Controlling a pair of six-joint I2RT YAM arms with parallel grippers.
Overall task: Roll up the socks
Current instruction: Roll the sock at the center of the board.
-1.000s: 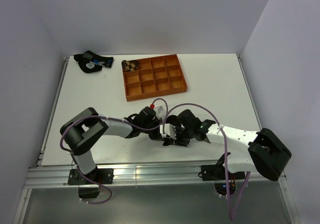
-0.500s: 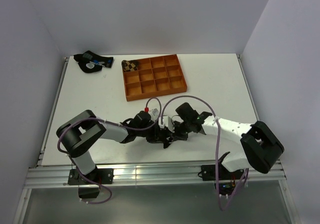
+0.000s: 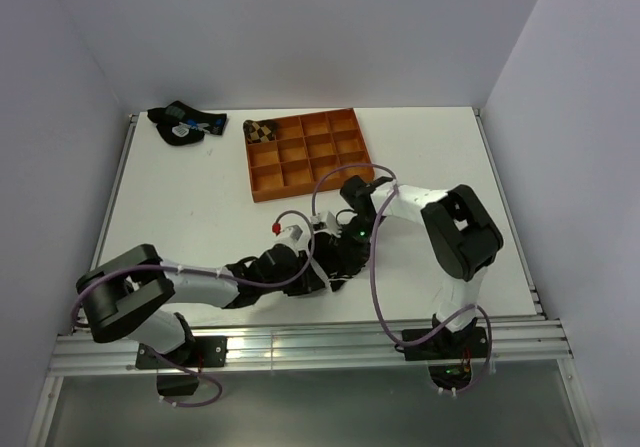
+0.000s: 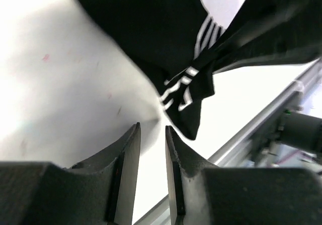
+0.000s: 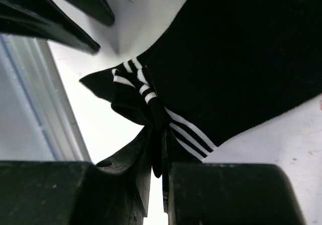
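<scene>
The short black ankle sock [image 5: 241, 59] with white stripes lies on the white table. My right gripper [image 5: 158, 137] is shut on its striped cuff. In the top view the right gripper [image 3: 345, 252] is folded back over the sock [image 3: 352, 265]. My left gripper [image 4: 152, 134] has its jaws a narrow gap apart with nothing between them, just short of the sock's [image 4: 151, 33] striped corner. It sits left of the sock in the top view [image 3: 322, 270]. The argyle sock [image 3: 262, 130] lies in the far-left compartment of the orange tray [image 3: 312, 189].
A dark sock bundle [image 3: 181, 124] with blue and white marks lies at the far left corner. The orange tray stands behind the arms. The table's near edge and metal rail [image 3: 300, 339] run close below the grippers. Purple cables loop over both arms.
The right arm has folded up, its elbow swinging from the right edge toward the middle, and its gripper has closed on the sock. The left arm has drawn back left and its jaws have come off the sock.
</scene>
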